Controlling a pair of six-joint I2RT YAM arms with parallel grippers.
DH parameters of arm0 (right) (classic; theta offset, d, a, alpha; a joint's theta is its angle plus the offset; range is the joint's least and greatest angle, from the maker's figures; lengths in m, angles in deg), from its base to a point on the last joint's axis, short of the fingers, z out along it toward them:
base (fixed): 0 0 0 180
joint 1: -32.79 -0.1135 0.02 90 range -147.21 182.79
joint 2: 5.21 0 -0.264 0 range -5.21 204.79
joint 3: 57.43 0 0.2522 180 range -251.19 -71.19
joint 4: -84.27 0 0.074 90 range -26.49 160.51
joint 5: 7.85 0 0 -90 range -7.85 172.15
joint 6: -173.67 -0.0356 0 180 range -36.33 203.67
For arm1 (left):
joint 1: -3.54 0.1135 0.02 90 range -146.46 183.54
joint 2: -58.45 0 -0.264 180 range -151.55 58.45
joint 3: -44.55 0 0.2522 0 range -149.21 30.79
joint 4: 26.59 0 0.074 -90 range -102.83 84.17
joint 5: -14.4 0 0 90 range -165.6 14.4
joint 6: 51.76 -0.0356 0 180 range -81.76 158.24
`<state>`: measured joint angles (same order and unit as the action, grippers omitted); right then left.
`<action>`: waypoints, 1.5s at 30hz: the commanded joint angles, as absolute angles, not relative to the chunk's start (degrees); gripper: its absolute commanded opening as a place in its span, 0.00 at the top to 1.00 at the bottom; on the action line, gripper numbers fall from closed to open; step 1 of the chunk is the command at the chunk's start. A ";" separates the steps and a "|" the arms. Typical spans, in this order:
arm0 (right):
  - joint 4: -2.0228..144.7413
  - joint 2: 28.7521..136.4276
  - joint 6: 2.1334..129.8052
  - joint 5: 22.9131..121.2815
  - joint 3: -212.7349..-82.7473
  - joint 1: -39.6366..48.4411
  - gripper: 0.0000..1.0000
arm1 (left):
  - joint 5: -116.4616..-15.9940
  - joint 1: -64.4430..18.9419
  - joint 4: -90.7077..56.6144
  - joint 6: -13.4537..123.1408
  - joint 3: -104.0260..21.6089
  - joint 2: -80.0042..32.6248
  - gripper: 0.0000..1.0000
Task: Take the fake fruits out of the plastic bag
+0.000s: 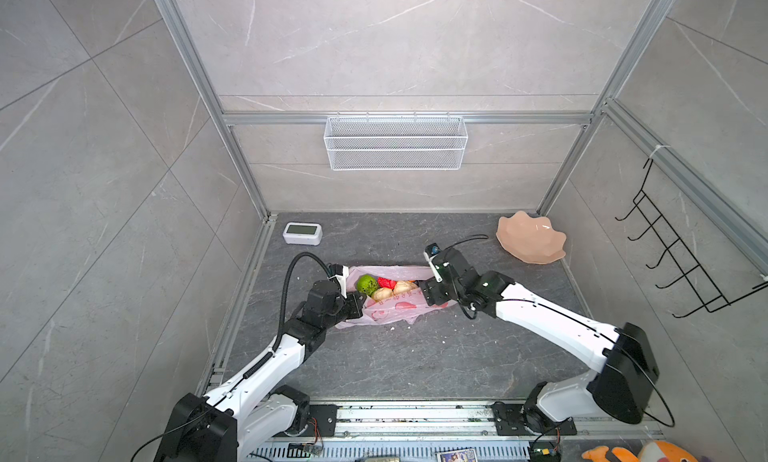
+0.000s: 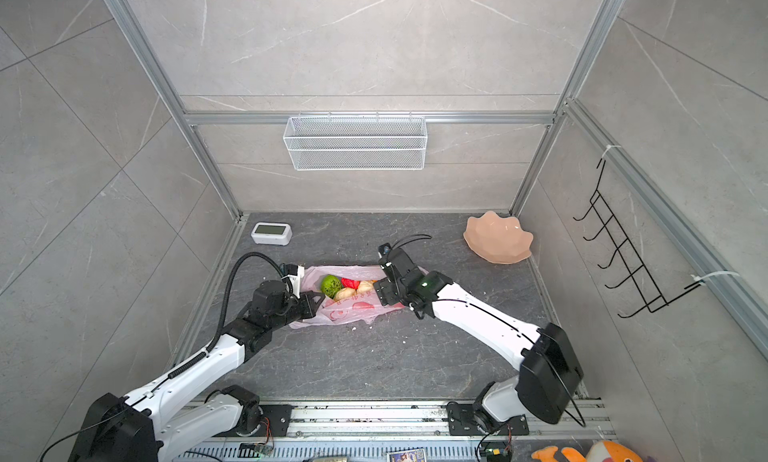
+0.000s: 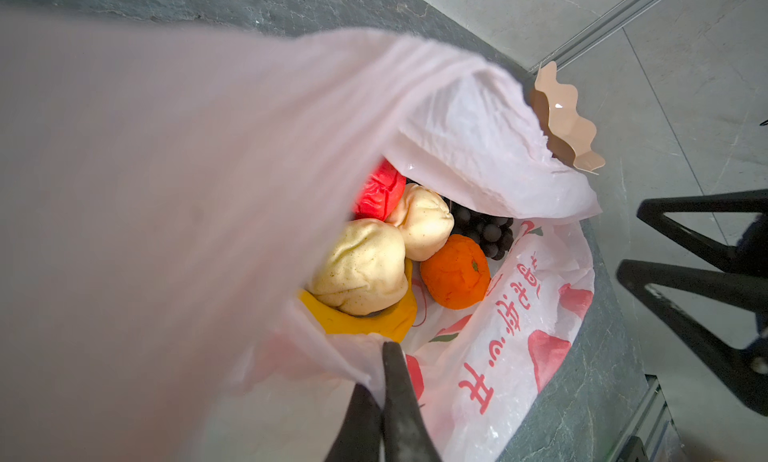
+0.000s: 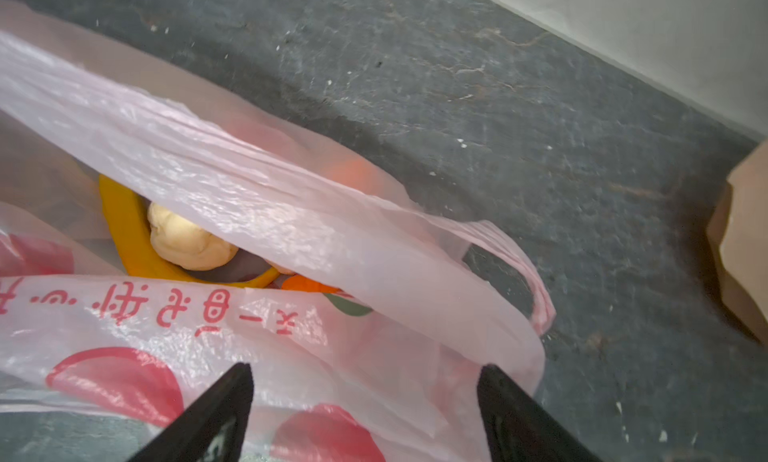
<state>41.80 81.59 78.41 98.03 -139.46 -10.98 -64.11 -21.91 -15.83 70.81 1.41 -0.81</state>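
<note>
The plastic bag [image 1: 390, 310] lies on the dark floor between both arms, its mouth held wide. My left gripper [image 3: 376, 366] is shut on the bag's rim at its left end. Inside the bag lie the fake fruits: a bumpy green ball [image 1: 366, 284], a red apple [image 3: 380, 190], two cream lumps [image 3: 361, 269], an orange [image 3: 455, 273], dark grapes [image 3: 486, 231] and a yellow banana [image 3: 365, 318]. My right gripper [image 4: 365, 368] is open just above the bag's right end, with loose film [image 4: 249, 190] below its fingers and nothing held.
A peach scalloped dish [image 1: 532, 237] stands at the back right. A small white clock [image 1: 302, 233] sits at the back left. A white wire basket [image 1: 395, 142] hangs on the back wall and a black hook rack [image 1: 681, 256] on the right wall.
</note>
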 commanded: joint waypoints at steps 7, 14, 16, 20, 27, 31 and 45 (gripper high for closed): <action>42.47 96.74 88.48 95.44 -152.64 -11.01 0.20 | -62.81 -21.60 -16.22 68.20 -0.40 0.21 1.00; 39.52 108.15 87.01 91.04 -165.39 -7.75 0.65 | -60.91 -21.60 -16.08 66.90 0.71 2.22 1.00; 38.67 110.50 84.25 85.28 -169.79 -5.01 0.78 | -60.13 -21.64 -16.43 66.63 1.73 2.96 1.00; 33.87 118.11 79.02 75.38 -180.85 -0.09 0.91 | -58.16 -21.60 -18.76 66.04 4.35 5.36 1.00; 16.82 136.88 73.18 74.23 -206.61 4.14 1.00 | -57.61 -21.60 -21.48 65.40 7.83 9.49 1.00; 15.17 137.62 72.89 75.64 -209.81 3.20 1.00 | -57.55 -21.60 -22.40 65.40 7.73 9.04 1.00; 21.93 108.15 65.29 93.27 -177.83 -2.53 0.18 | -65.46 -21.60 -21.34 69.60 3.19 1.83 1.00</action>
